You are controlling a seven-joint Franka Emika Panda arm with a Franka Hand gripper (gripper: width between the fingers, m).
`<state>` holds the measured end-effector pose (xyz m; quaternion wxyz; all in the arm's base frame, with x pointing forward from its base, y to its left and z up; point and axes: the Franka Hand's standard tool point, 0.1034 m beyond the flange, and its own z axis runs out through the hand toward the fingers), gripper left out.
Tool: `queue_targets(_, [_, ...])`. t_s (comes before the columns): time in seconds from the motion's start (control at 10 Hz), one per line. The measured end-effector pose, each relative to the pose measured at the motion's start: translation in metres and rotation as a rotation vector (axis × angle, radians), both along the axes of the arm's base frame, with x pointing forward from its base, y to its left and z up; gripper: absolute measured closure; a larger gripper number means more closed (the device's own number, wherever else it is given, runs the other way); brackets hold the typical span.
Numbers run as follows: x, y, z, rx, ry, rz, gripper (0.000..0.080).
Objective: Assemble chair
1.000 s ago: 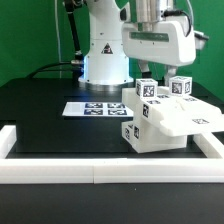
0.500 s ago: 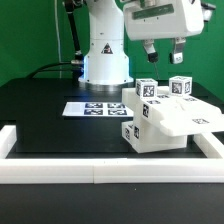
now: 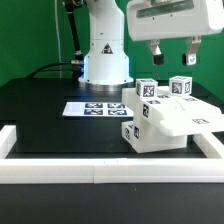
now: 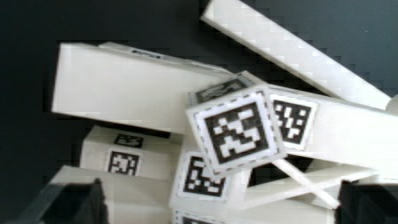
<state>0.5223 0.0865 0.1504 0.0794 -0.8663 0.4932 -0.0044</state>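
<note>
The white chair [image 3: 165, 118] stands as one joined piece on the black table, toward the exterior view's right, with tagged blocks on top and on its side. My gripper [image 3: 174, 51] hangs above it with its fingers wide apart, open, nothing between them. In the wrist view the chair [image 4: 160, 110] fills the picture, a tagged cube [image 4: 240, 128] in the middle. Dark fingertips [image 4: 75, 200] show at the picture's edge on either side of the chair, apart from it.
The marker board [image 3: 95, 107] lies flat on the table to the exterior view's left of the chair. Long white border rails [image 3: 70, 170] run along the front and sides. The robot's base [image 3: 105, 60] stands behind.
My gripper has risen off the chair and shifted toward the exterior view's right, staying open. The chair has not moved.
</note>
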Motion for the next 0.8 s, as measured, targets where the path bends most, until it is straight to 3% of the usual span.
queue_targets(0.3, [0.0,0.0,-0.003,-0.006,0.003,0.005,0.015])
queue_targets(0.5, [0.009,0.006,-0.013,-0.053,0.009,0.054,0.015])
queue_targets(0.8, [0.008,0.008,-0.027,-0.08,0.027,0.081,0.015])
